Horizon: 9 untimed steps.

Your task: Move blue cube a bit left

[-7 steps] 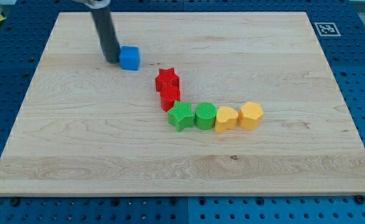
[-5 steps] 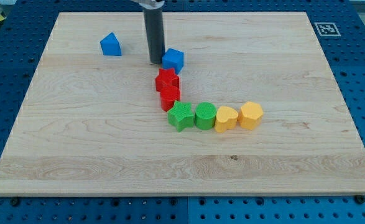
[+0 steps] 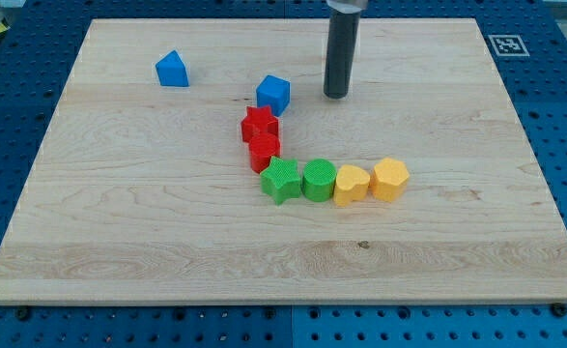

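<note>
Just below the blue cube (image 3: 273, 94) sits a red star (image 3: 259, 124) heading a curved row of red, green and yellow blocks, while my tip (image 3: 335, 96), bare and gripping nothing, rests apart on the cube's right.

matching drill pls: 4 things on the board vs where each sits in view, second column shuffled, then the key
Things:
1. my tip
2. blue cube
3. blue triangular block
4. yellow hexagon

Places:
A. toward the view's top left, alone
B. the view's right end of the curved row
C. just above the red star
D. to the view's right of the blue cube, apart from it

Pairs: 1-D, 2-C, 3-A, 4-B
</note>
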Tool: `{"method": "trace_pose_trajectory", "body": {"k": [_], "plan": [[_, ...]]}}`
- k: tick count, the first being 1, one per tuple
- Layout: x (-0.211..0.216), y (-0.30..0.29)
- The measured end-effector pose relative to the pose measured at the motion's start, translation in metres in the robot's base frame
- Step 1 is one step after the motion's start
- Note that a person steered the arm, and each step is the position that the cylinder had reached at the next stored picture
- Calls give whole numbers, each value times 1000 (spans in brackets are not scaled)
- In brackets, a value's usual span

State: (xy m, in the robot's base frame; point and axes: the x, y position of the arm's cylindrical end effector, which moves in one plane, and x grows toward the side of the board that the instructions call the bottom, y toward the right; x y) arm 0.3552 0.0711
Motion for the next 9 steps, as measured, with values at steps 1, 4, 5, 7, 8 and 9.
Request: {"method": "trace_pose_trajectory", "body": {"k": [1,4,5,7,8,9], "plan": [[8,1],[8,-71],[-3,-61],[-40,-79],[-39,-104],[-35,-104]]}}
